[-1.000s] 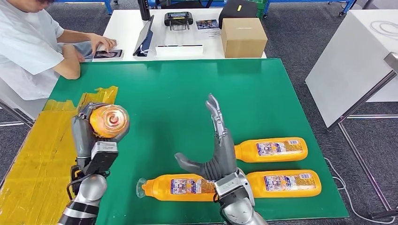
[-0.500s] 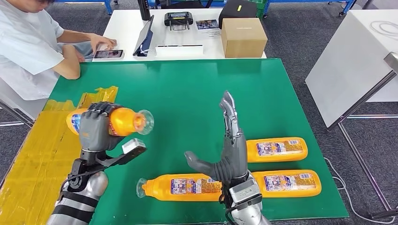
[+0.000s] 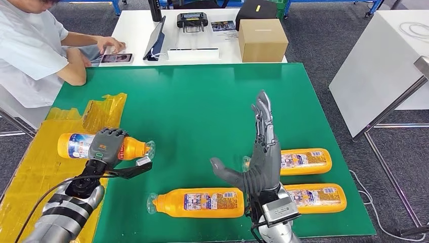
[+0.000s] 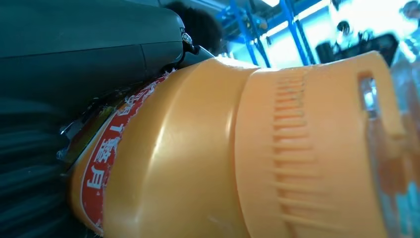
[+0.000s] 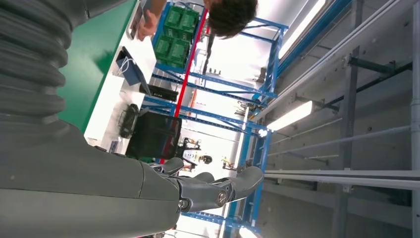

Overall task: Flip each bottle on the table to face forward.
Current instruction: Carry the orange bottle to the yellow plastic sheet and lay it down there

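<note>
One orange bottle [image 3: 83, 146] was gripped lying sideways in the left hand [image 3: 105, 147] at the worktop's [image 3: 192, 101] left edge. Three bottles [image 3: 197, 202] lay near the right hand [image 3: 258, 167], which was raised, fingers spread, empty.

A green worktop [image 3: 192, 101] carries crumpled yellow tape [image 3: 35, 167] along its left edge. Beyond it, a white table [image 3: 136, 35] holds a cardboard box [image 3: 262, 39], a black controller [image 3: 192, 21] and a tablet [image 3: 116, 58]; a seated person's hand is by a phone.
</note>
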{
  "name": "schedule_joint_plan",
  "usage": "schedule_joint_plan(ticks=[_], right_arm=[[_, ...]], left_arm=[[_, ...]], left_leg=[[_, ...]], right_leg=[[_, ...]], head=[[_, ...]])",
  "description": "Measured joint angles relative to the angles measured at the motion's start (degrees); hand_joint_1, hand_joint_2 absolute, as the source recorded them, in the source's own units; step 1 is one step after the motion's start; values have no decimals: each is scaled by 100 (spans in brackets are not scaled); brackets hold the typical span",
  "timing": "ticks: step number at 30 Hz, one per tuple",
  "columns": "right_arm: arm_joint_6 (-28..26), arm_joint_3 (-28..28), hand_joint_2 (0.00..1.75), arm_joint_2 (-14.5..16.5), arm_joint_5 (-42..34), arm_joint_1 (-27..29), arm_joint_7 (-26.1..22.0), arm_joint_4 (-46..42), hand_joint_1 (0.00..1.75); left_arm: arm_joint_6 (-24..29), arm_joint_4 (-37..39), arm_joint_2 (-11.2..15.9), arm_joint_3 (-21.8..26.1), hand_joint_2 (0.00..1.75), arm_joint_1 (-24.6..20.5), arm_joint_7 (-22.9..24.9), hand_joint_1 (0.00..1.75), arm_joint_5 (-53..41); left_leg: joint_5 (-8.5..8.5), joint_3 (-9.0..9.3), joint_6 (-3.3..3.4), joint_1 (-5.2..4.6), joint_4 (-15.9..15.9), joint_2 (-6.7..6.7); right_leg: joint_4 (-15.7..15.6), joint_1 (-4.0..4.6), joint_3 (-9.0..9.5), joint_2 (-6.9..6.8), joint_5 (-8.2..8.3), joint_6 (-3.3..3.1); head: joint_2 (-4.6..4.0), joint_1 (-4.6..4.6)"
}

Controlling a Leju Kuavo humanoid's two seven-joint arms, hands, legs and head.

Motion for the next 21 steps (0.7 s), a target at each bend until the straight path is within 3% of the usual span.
schedule_joint_plan(ticks=[15,16,19,20,21], right_arm=[[52,-20,175,0,70,0,69,1,0],[57,-20,175,0,74,0,80,1,0],[78,-20,175,0,75,-1,104,1,0],[85,-20,175,0,72,-1,107,1,0],[91,-20,175,0,68,-1,109,1,0]], left_arm=[[-438,920,230,-23,175,-427,199,175,185],[-434,989,230,-10,175,-467,191,161,231],[-444,1154,230,53,175,-551,0,35,467],[-470,1190,230,82,175,-566,-103,6,575],[-519,1215,230,110,175,-576,-217,1,704]], left_leg=[[0,1,0,0,-1,-4],[0,2,0,0,-1,-4],[1,6,0,0,-1,-3],[1,8,0,0,-1,-3],[1,10,0,0,-1,-4]], right_leg=[[0,0,6,-3,0,0],[0,0,7,-2,0,0],[0,1,11,-2,0,0],[0,0,13,-3,0,0],[0,0,15,-3,0,0]], head=[[0,-1],[0,-1],[0,0],[0,0],[0,0]])
